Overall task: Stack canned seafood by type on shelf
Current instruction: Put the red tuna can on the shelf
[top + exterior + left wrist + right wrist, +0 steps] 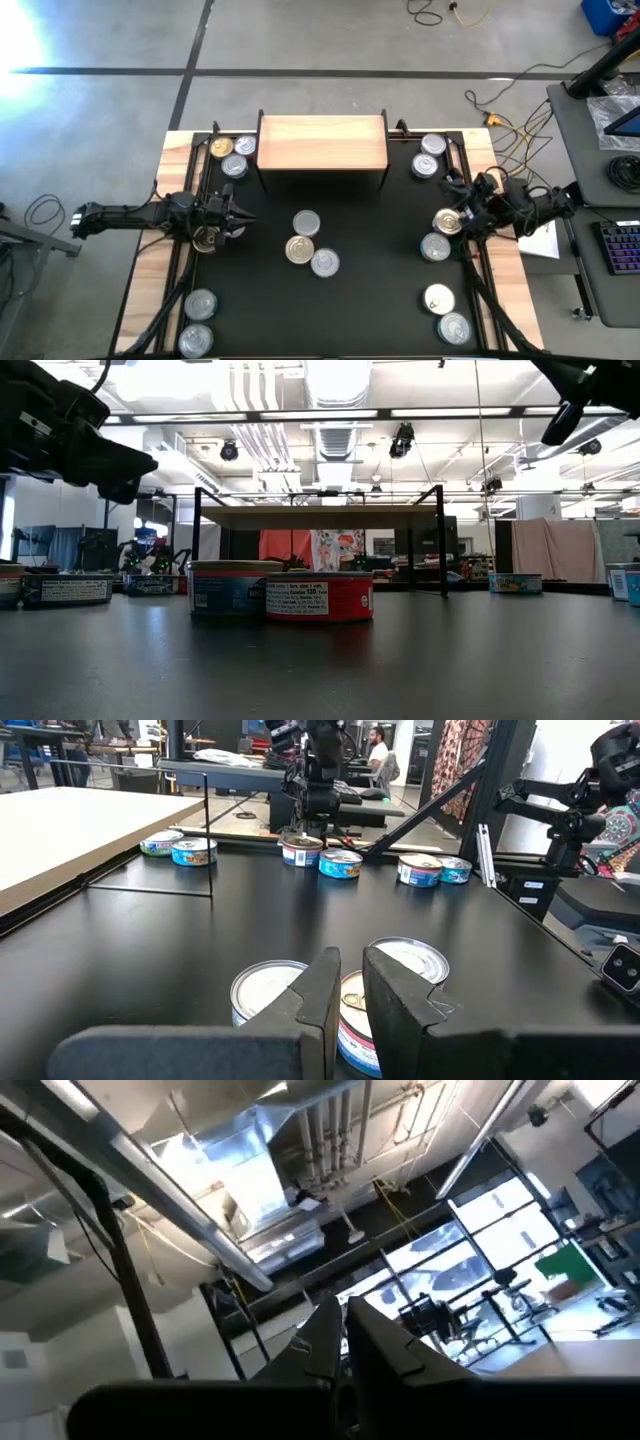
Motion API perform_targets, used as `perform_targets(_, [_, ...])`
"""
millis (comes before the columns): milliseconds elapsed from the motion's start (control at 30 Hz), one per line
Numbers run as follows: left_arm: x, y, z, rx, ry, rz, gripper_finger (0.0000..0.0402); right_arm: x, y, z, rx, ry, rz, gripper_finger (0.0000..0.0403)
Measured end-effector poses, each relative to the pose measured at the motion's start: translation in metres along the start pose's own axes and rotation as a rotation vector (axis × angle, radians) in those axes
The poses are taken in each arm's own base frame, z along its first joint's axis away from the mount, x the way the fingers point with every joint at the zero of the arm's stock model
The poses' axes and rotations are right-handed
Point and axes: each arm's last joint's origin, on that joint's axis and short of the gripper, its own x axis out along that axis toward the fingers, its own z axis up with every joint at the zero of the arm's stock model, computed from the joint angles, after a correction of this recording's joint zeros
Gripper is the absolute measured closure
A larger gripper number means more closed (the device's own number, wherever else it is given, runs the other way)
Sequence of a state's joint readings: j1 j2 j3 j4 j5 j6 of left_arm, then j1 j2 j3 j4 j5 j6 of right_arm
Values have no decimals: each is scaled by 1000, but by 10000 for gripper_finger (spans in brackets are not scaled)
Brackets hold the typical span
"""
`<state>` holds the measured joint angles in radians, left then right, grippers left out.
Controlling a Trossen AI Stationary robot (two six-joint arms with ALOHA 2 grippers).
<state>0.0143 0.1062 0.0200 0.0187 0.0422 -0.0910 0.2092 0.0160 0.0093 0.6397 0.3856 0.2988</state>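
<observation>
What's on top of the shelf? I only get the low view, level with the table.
Observer: Nothing; from above, the shelf shows bare wood.
Operator: How many cans sit in the middle? I count two.
Observer: Three cans; one is hidden from you behind the others.
Operator: Where do the grippers point?
Observer: The left gripper aims level at those cans; the right gripper tilts up at the ceiling.

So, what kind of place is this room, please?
Probably a robotics lab or workshop, not a shop. The low view shows exposed ceiling ducts and strip lights. The high view shows a bare concrete floor with loose cables, and a keyboard on a desk beside the table.
</observation>
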Motion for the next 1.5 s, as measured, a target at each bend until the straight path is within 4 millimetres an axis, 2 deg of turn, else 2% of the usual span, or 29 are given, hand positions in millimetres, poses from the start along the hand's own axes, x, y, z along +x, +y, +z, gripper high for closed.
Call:
perform_targets(100, [0, 0, 4, -2, -43, -4, 369, 0, 2, 4, 148, -30, 28, 390])
perform_targets(167, [0, -1, 7, -70, -75, -11, 369, 0, 1, 3, 184, -23, 23, 390])
perform_targets(200, [0, -1, 10, -154, -99, -19, 369, 0, 1, 1, 187, -5, 21, 390])
perform_targets(367, [-2, 2, 20, -827, -258, 24, 369, 4, 0, -9, 272, 73, -4, 390])
perform_targets(467, [-3, 6, 21, -948, -332, 115, 369, 8, -1, -19, 414, 134, -47, 390])
perform_targets(600, [-4, 6, 26, -948, -398, 114, 369, 15, -3, -35, 526, 217, -129, 390])
perform_targets(700, [-5, 4, 34, -925, -446, 42, 369, 32, -2, -55, 471, 363, -276, 390])
perform_targets(800, [-5, 3, 38, -955, -476, -18, 369, 52, 6, -69, 375, 523, -346, 390])
perform_targets(1000, [0, 2, 39, -956, -456, -43, 368, 94, 35, -110, 253, 867, -294, 390])
perform_targets(1100, [1, 0, 43, -931, -485, -81, 360, 108, 48, -130, 284, 1029, -243, 390])
perform_targets(1267, [-1, -1, 53, -914, -565, -167, 314, 118, 55, -161, 391, 1316, -207, 390])
perform_targets(1500, [3, -1, 57, -957, -536, -141, 196, 136, 75, -165, 314, 1438, -203, 390])
